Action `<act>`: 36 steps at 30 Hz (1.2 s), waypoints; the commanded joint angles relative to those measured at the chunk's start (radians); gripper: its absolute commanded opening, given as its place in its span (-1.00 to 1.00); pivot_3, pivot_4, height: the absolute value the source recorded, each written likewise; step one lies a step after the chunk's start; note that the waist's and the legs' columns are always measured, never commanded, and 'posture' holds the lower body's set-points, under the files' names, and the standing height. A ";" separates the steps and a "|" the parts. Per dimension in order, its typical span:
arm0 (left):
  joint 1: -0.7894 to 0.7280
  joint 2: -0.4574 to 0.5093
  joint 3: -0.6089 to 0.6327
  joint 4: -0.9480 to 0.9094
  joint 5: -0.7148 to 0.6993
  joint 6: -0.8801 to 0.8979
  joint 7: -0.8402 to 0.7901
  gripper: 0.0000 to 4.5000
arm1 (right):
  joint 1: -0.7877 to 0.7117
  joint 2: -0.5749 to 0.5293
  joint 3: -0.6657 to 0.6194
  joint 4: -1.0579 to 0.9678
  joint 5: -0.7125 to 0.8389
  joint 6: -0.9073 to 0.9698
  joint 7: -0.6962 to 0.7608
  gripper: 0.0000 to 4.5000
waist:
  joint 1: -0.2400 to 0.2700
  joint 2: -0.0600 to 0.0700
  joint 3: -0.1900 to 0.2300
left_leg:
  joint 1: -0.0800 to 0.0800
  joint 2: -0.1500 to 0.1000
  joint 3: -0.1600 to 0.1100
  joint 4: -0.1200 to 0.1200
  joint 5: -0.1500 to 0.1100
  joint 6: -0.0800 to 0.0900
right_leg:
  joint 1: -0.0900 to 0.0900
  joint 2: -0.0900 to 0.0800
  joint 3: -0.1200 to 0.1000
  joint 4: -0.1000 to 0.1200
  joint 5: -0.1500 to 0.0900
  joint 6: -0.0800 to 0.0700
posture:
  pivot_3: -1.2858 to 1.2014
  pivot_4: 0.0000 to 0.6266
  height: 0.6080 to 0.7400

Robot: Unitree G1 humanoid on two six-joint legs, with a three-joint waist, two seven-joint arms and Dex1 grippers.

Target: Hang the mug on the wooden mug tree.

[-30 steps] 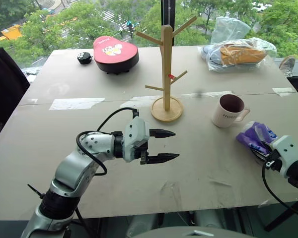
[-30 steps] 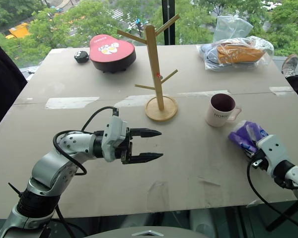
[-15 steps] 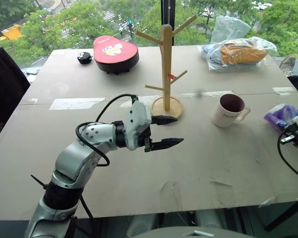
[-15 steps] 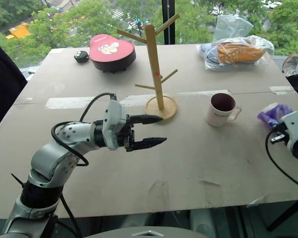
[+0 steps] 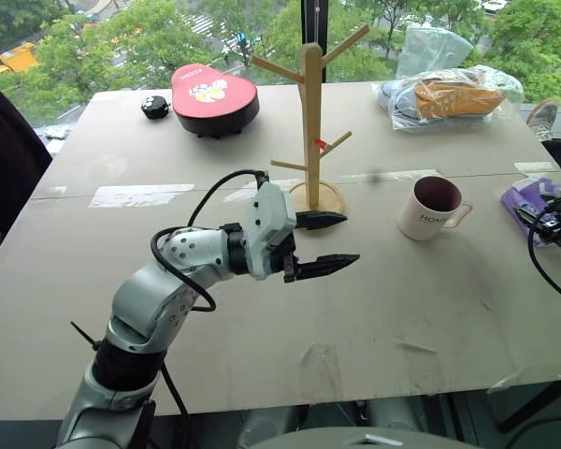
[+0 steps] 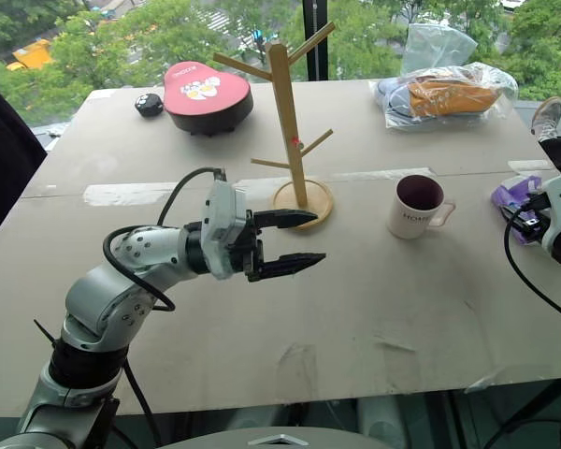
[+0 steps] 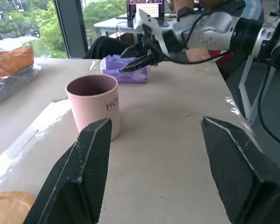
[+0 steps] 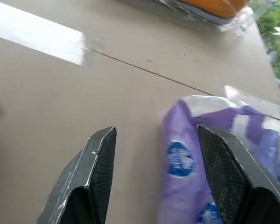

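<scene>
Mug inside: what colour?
Dark maroon inside the mug, with a white outer wall. Best seen in the left eye view.

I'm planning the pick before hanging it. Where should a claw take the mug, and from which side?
Probably by the rim and wall, from above: the mug stands upright and open. That keeps its handle, pointing toward the robot's right, free for a peg on the wooden mug tree.

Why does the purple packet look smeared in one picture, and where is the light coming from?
Right wrist view: the purple packet is smeared like motion blur, and the strip of tape glares white. Left eye view: soft daylight from the windows behind the table, with faint shadows under the mug and the wooden mug tree.
</scene>
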 commanded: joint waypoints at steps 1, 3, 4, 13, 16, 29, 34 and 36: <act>-0.014 0.009 -0.011 -0.032 0.008 -0.024 -0.025 0.40 | 0.042 0.106 -0.004 -0.150 0.036 0.046 -0.103 0.20 | 0.000 0.000 0.000 | 0.000 0.000 0.001 0.001 0.000 0.000 | 0.000 0.000 0.001 0.000 0.001 0.000 | 0.03 -0.52 1.00; -0.017 0.010 -0.019 -0.029 0.015 -0.029 -0.036 0.40 | 0.048 0.161 0.005 -0.162 0.026 0.043 -0.142 0.20 | 0.001 0.000 0.000 | 0.000 -0.001 0.002 0.001 0.000 0.000 | 0.001 0.000 0.001 0.000 0.002 0.000 | 0.03 -0.52 1.00; -0.019 0.007 -0.020 -0.027 0.014 -0.029 -0.039 0.40 | 0.049 0.182 0.011 -0.165 0.025 0.044 -0.149 0.20 | 0.001 0.000 0.000 | 0.000 -0.001 0.002 0.002 0.000 0.000 | 0.001 0.000 0.001 0.000 0.002 0.000 | 0.03 -0.52 1.00; -0.049 -0.003 -0.028 -0.018 0.022 -0.024 -0.035 0.40 | -0.037 0.256 0.043 -0.020 0.007 -0.038 -0.159 0.20 | -0.003 0.000 0.000 | 0.000 -0.001 0.003 0.001 0.000 0.000 | 0.000 0.001 0.002 0.000 0.003 0.001 | 0.03 -0.52 1.00; -0.053 -0.006 -0.027 -0.020 0.025 -0.019 -0.026 0.40 | -0.080 0.272 0.049 0.047 0.011 -0.064 -0.137 0.20 | -0.002 0.000 0.000 | 0.000 -0.001 0.003 0.001 0.000 0.000 | -0.001 0.001 0.003 0.000 0.003 0.000 | 0.03 -0.52 1.00; -0.054 -0.023 -0.043 0.005 0.165 -0.010 0.108 0.40 | -0.174 0.278 0.073 0.245 -0.004 -0.178 -0.046 -0.99 | -0.001 0.000 0.000 | 0.000 -0.001 0.003 0.001 0.000 0.000 | -0.001 0.001 0.003 0.000 0.003 0.000 | 0.03 -0.52 1.00; -0.028 -0.066 0.005 0.014 0.116 -0.021 0.117 0.40 | -0.159 0.268 0.089 0.143 0.011 -0.152 -0.011 -0.99 | -0.002 0.000 0.000 | 0.000 -0.001 0.004 0.001 0.000 0.000 | -0.001 0.001 0.003 0.000 0.003 0.000 | 0.03 -0.52 1.00; 0.006 -0.089 0.035 0.048 0.126 -0.078 0.124 0.40 | -0.157 0.245 0.124 0.069 -0.004 -0.132 0.017 -0.99 | -0.004 0.000 0.000 | 0.000 -0.001 0.003 0.001 0.000 0.000 | -0.001 0.001 0.003 0.000 0.003 0.000 | 0.03 -0.52 1.00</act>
